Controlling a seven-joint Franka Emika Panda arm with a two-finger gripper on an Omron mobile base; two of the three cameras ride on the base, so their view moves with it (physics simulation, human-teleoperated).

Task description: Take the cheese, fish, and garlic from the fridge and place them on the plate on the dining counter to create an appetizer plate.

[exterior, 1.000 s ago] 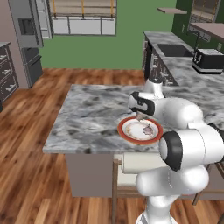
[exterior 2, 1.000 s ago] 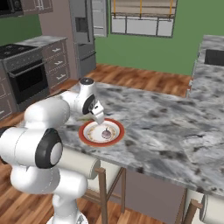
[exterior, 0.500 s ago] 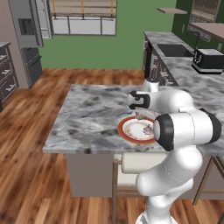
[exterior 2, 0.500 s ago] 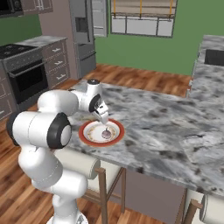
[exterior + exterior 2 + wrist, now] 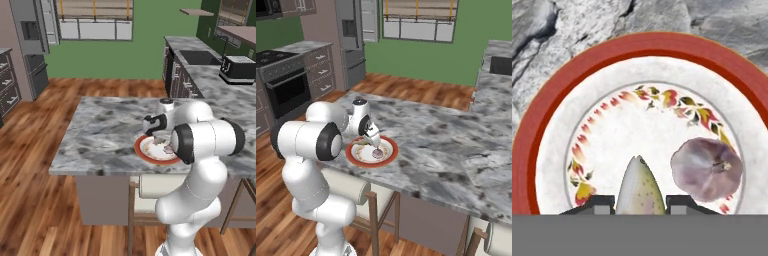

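The round plate (image 5: 647, 45) with its red-orange rim lies on the marble dining counter (image 5: 105, 130), near the front edge. On it rests the pale pinkish garlic (image 5: 707, 169), also seen as a small bulb (image 5: 377, 153). My gripper (image 5: 639, 202) hangs just above the plate (image 5: 356, 159), pointing down, shut on the yellowish spotted fish (image 5: 639, 187), whose head pokes out between the fingertips (image 5: 602, 202). The fish is beside the garlic and apart from it. The grey fridge (image 5: 30, 30) stands far back across the room. The cheese is out of view.
Cushioned stools (image 5: 155, 187) are tucked under the counter's front edge below the plate. A toaster (image 5: 239, 69) and a sink sit on the back counter at the right. A dark oven (image 5: 286, 92) stands at the left wall. Bare marble (image 5: 456, 145) spreads right of the plate.
The arm's elbow has risen and the hand has sunk slightly toward the plate, still holding the fish. The plate and garlic have not moved.
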